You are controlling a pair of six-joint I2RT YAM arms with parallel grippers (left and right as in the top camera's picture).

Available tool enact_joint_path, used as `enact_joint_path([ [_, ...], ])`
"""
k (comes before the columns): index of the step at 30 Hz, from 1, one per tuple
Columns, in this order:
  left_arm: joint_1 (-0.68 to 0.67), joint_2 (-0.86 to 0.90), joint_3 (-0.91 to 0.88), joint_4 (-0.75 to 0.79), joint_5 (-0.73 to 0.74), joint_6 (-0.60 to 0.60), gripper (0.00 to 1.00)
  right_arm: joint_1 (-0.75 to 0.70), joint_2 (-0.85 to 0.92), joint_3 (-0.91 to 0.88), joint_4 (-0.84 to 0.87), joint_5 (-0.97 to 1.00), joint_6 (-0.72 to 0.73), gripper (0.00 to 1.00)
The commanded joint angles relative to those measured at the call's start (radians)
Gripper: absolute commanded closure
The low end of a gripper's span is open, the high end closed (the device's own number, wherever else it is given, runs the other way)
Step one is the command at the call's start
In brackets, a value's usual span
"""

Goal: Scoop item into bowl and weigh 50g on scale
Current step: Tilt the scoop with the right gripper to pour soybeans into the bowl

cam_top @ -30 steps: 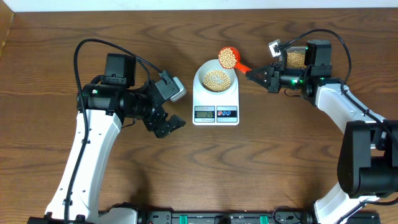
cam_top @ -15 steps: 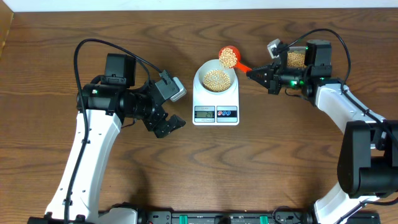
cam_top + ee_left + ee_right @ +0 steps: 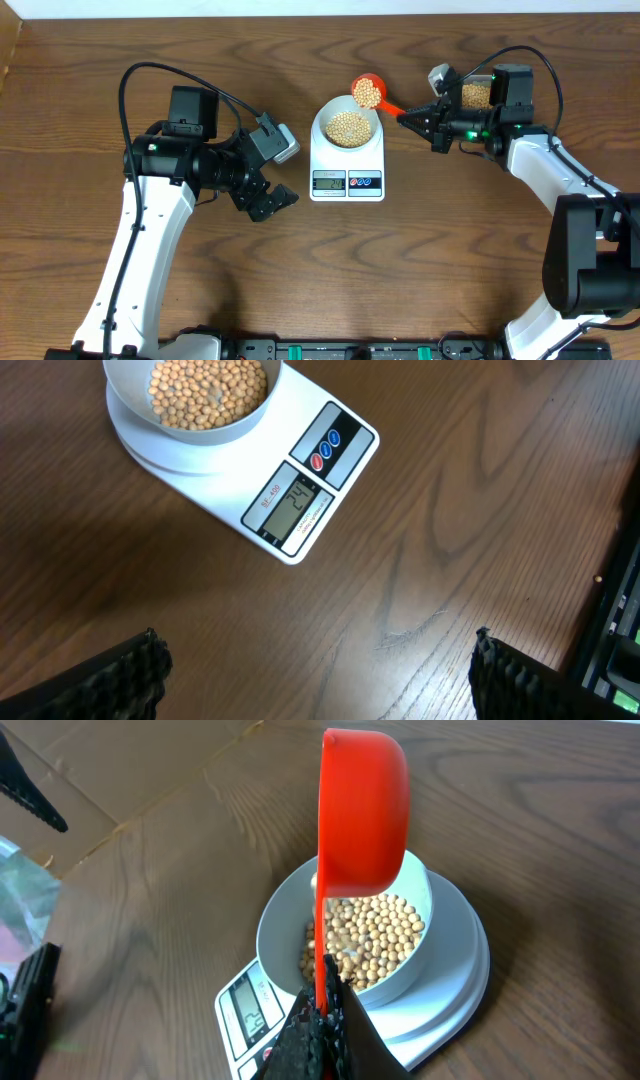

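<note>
Your right gripper [image 3: 403, 117] was clamped on the handle of the loaded scoop [image 3: 367, 92], above the rim of the bowl [image 3: 280, 935]. The bowl held beans [image 3: 347, 126] on the scale [image 3: 347, 182]. Your left gripper [image 3: 272, 202] hung wide open nearby. A tub [image 3: 475, 95] sat behind the right arm.

Brown table [image 3: 450, 250]: grained wood, matt.
White rectangular scale [image 3: 243, 468]: smooth plastic.
Red scoop [image 3: 362, 810]: glossy plastic.

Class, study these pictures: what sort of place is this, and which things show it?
Probably a robotics lab bench: white robot arms at a brown wooden table, a flat white digital kitchen scale bearing a pale round bowl of tan beans, and the right hand shut on a red plastic scoop.
</note>
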Motion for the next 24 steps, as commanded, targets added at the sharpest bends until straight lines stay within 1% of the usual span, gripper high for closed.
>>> enact_joint_path([
  [1, 0.005, -0.014, 0.015, -0.002, -0.005, 0.013, 0.02, 0.011, 0.005, -0.002, -0.004, -0.010, -0.068, 0.99],
  [6, 0.005, -0.014, 0.015, -0.002, -0.005, 0.013, 0.02, 0.011, 0.005, -0.002, -0.004, -0.008, -0.096, 0.99],
  [12, 0.005, -0.014, 0.015, -0.002, -0.005, 0.013, 0.02, 0.011, 0.005, -0.002, -0.004, 0.030, -0.096, 0.99],
  [24, 0.005, -0.014, 0.015, -0.002, -0.005, 0.013, 0.02, 0.011, 0.005, -0.002, -0.003, 0.030, -0.096, 0.99],
])
